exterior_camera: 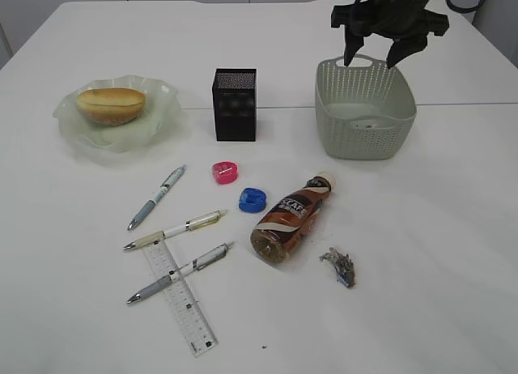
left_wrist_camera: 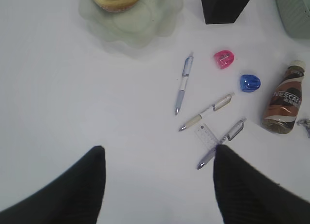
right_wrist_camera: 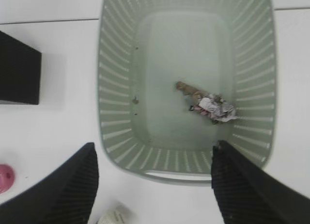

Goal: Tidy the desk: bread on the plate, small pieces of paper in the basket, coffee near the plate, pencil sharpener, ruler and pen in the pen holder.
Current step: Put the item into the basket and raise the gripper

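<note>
Coffee bottle (left_wrist_camera: 284, 103) label — "ESCAF" legible; ruler (exterior_camera: 181, 297) markings unreadable

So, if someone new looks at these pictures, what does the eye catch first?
Probably the right hand, open above the green basket at the back right, where a crumpled paper scrap lies on the bottom. Next, the brown coffee bottle lying on its side mid-table, with another paper scrap beside it. At the far left, bread sits on the pale plate.
</note>
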Motion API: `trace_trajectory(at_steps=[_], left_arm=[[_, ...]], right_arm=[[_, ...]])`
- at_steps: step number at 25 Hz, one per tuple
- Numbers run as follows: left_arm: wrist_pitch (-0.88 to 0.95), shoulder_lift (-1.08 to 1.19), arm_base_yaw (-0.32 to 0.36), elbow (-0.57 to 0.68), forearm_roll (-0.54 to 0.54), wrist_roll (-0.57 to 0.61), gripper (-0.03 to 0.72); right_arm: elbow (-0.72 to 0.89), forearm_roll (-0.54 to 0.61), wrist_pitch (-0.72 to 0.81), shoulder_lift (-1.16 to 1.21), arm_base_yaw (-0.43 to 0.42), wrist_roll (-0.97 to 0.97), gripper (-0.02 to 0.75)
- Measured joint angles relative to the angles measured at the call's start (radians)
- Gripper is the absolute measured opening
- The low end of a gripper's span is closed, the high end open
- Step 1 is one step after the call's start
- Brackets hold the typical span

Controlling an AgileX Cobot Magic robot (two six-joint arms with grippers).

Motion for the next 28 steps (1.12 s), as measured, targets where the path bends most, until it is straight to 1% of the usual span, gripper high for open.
trace_trajectory(at_steps=[5, 6, 12, 13, 17, 28], left_arm=[[0.0, 0.0, 0.0, 0.0, 0.0, 0.0, 0.505], [0.0, 0.0, 0.0, 0.0, 0.0, 0.0, 0.505], [0.0, 0.0, 0.0, 0.0, 0.0, 0.0, 0.504], [0.0, 0.0, 0.0, 0.0, 0.0, 0.0, 0.504], [0.0, 0.0, 0.0, 0.0, 0.0, 0.0, 0.504], [0.0, 0.0, 0.0, 0.0, -0.01, 0.0, 0.504]], right_arm=[[0.006, 0.11, 0.002, -0.002, 0.0, -0.04, 0.532], [0.013, 0.119, 0.002, -0.007, 0.0, -0.045, 0.545], [0.112, 0.127, 0.004, -0.119, 0.0, -0.055, 0.532], [0.135, 0.127, 0.004, -0.142, 0.0, -0.058, 0.549], [0.275, 0.127, 0.004, -0.262, 0.0, -0.064, 0.533], [0.762, 0.166, 0.004, -0.684, 0.0, -0.144, 0.531]])
